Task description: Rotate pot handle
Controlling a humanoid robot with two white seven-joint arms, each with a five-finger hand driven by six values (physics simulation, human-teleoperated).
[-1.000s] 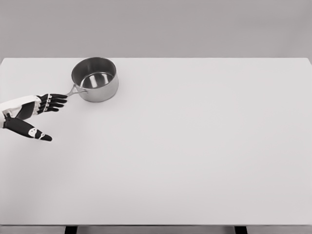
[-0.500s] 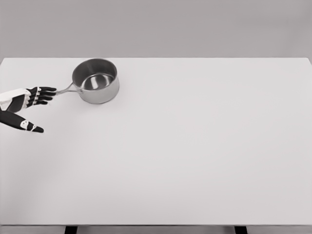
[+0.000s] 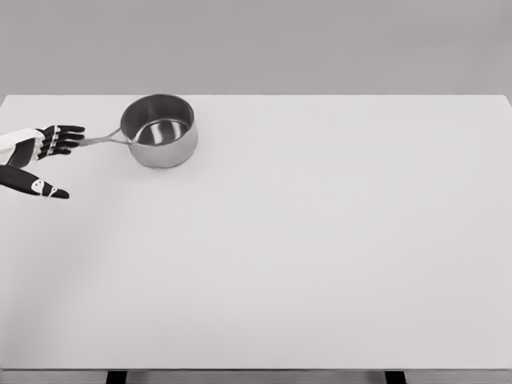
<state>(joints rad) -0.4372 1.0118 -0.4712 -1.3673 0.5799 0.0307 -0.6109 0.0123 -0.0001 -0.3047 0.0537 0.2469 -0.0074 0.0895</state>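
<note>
The steel pot (image 3: pixel 160 130) sits at about eleven o'clock on the white table (image 3: pixel 320 240), its handle (image 3: pixel 102 140) pointing toward nine. The left hand (image 3: pixel 36 156) rests fingertips on the handle's end, fingers loose, thumb apart, gripping nothing; the turn looks partway done.

The saucepan (image 3: pixel 160 130) is bare silver-grey steel, darker grey inside its wall and paler on its floor, with a thin handle (image 3: pixel 102 139) of the same metal tone. The left hand (image 3: pixel 40 157) has black fingers (image 3: pixel 68 130) with small white marks at the joints, and a white back. The surface (image 3: pixel 320 240) is plain matt white without pattern. The wall behind it is flat mid-grey.
</note>
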